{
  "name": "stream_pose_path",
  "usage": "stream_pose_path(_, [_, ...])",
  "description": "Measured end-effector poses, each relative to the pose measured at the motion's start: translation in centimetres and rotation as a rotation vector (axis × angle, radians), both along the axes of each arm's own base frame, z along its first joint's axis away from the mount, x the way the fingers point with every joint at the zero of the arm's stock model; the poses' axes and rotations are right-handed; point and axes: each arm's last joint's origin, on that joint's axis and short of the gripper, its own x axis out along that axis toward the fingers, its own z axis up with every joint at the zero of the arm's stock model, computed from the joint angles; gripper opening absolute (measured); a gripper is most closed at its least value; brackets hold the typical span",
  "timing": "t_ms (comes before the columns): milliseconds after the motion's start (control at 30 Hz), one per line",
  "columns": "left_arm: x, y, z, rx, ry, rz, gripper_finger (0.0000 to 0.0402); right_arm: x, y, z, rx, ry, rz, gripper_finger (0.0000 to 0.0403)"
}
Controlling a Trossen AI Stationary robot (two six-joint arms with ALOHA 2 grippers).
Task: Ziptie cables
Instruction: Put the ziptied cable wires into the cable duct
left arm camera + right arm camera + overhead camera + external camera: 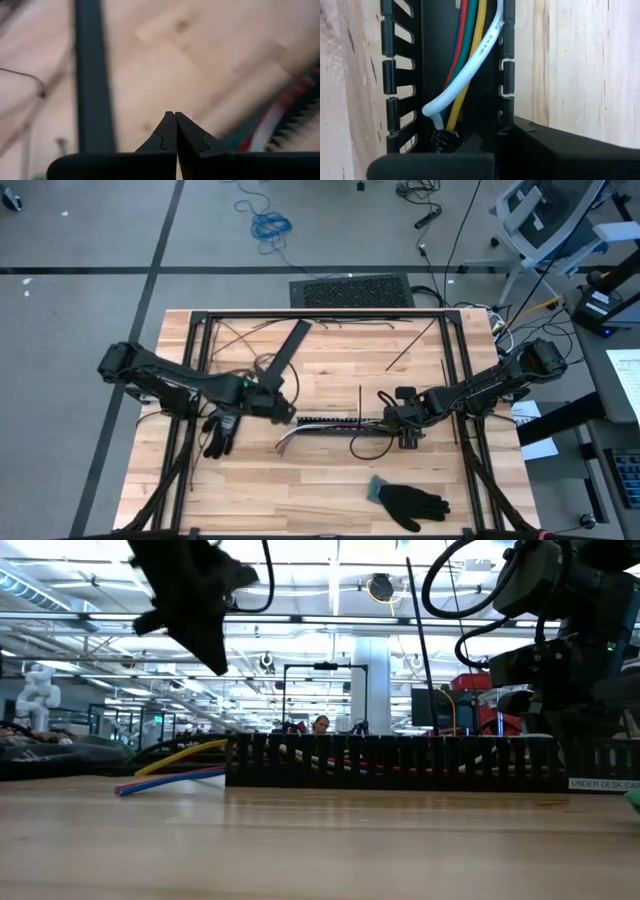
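Coloured cables (470, 60) lying inside the black slotted strip (335, 421) mid-table; right gripper (408, 438) (fingers closed, holding nothing visible) at its end, left gripper (175, 131) closed and empty above the table (330, 490)

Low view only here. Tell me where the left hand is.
Observer: The left hand hovers by the left end of the strip, where the cables stick out.
Operator: Report its fingers.
Observer: Its fingers are shut, with nothing between them.
Operator: Now place the right hand.
Observer: The right hand is at the strip's right end; its wrist view shows a white cable lying in the channel over the coloured ones.
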Motion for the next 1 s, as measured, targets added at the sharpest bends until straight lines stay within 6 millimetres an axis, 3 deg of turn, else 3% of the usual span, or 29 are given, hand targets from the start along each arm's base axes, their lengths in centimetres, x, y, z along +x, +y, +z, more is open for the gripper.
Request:
stream_pose_path(133, [0.7, -2.9, -0.2, -0.073, -0.106, -0.105, 0.0, 0.1, 0.0, 0.0, 0.003, -0.008, 0.0, 0.0])
stream_pose_path(267, [2.2, -5.5, -1.9, -0.125, -0.178, -0.174, 0.0, 0.1, 0.1, 0.0, 0.008, -0.015, -0.009, 0.0])
stream_pose_path(500, [5.2, -7.4, -7.4, -0.308, -0.112, -0.215, 0.0, 0.1, 0.1, 0.0, 0.009, -0.018, -0.01, 0.0])
stream_pose_path(633, [6.1, -8.5, -7.4, -0.341, -0.18, -0.228, 0.0, 0.2, 0.1, 0.0, 0.01, -0.019, -0.017, 0.0])
stream_pose_path(833, [4.7, -9.2, -8.1, -0.318, -0.067, -0.206, 0.0, 0.2, 0.1, 0.0, 0.009, -0.019, -0.015, 0.0])
stream_pose_path(1000, [3.3, -8.7, -8.6, -0.197, 0.031, -0.097, 0.0, 0.2, 0.1, 0.0, 0.007, -0.019, -0.015, 0.0])
